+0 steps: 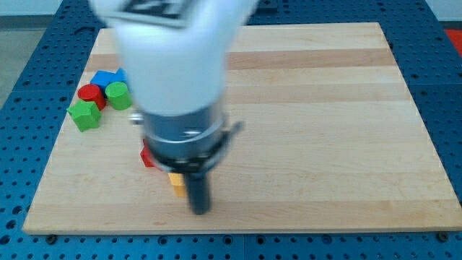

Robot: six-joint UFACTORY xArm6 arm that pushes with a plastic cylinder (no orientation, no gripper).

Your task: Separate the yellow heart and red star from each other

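My tip, the lower end of the dark rod, is near the view's bottom edge of the pale wooden board; it has no jaws, so it grips nothing and only pushes. Just beside it, on the view's left and touching or almost touching, a small piece of the yellow heart-shaped block is visible, and a little higher and more to the left a small piece of the red star-shaped block; the arm's wide body hides most of both, so I cannot confirm their shapes nor say whether they touch each other. To do the step well, I judge the tip should go into the space between the two and push only one of them, probably the yellow one, along the bottom side toward the open part of the board, slowly, so it does not go over the near edge. Counted: one yellow block, one red block under the arm, and at the view's upper left a group of two blue blocks, one red cylinder, one green cylinder and one green star-shaped block.
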